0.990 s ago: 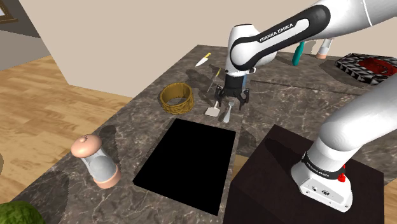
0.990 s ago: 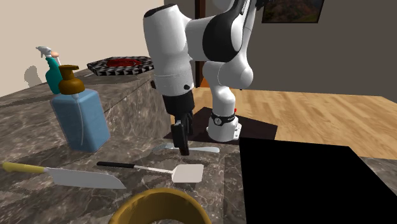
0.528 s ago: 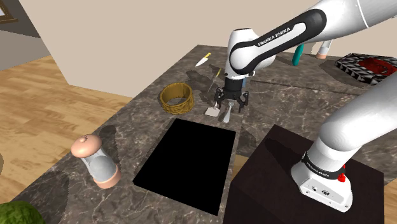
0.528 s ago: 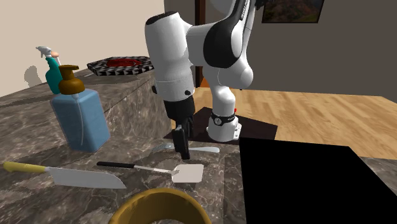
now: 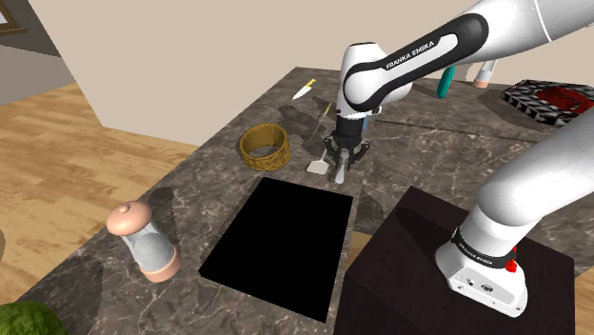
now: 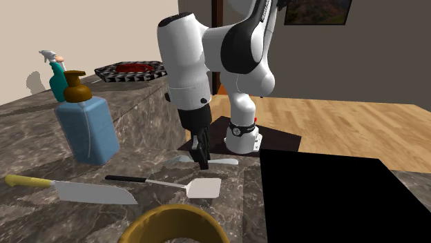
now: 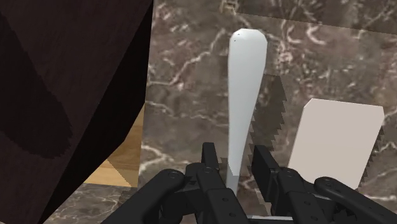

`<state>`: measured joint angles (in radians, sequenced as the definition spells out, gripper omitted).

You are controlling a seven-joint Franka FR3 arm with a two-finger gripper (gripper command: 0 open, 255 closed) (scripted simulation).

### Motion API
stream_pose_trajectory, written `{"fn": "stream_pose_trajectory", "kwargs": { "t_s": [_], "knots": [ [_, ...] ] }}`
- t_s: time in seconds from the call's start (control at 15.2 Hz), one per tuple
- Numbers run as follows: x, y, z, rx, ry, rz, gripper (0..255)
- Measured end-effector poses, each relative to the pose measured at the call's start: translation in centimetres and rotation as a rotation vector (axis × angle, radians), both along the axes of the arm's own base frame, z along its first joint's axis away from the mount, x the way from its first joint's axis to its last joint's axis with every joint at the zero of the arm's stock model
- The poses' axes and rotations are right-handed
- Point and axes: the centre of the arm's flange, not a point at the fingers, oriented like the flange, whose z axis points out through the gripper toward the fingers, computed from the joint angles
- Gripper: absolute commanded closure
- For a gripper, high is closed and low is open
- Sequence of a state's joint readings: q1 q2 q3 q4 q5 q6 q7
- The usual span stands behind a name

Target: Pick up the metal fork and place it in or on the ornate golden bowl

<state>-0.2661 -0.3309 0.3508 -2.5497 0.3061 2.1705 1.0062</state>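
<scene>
The gripper point(image 7: 236, 167) sits low over the dark marble counter point(image 5: 190, 205), and the metal fork point(image 7: 245, 89) lies flat on that counter, dead centre between the black fingers point(image 7: 210, 160). Its pale handle runs straight out ahead of the hand, square across the line from finger to finger, which is just the alignment a pinch wants. The fingers are parted but narrow, straddling the handle with a thin dark sliver on either side, so I read it as not clamped yet. In the second exterior view the fork lies along the 3-to-9 o'clock line, gripper planted mid-length, handle tip out at 3 o'clock. The white spatula point(image 6: 205, 188) lies just beside the fork but apart from it, at 6 o'clock from the gripper in that view, near enough that a finger might clip it. The golden bowl point(image 5: 262, 158) stands empty nearby, at 9 o'clock from the gripper in the shoulder view. My call is squeeze, lift and carry that way.
</scene>
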Motion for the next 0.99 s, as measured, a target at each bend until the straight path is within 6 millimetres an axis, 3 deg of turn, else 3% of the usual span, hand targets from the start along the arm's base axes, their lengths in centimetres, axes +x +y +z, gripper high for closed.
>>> {"fn": "stream_pose_trajectory", "kwargs": {
  "t_s": [0.33, 0.99],
  "knots": [
    [0.0, 0.0, 0.2, 0.000, 0.000, 0.000, 255],
    [0.0, 0.0, 5.2, 0.000, -0.001, 0.000, 255]
  ]
}}
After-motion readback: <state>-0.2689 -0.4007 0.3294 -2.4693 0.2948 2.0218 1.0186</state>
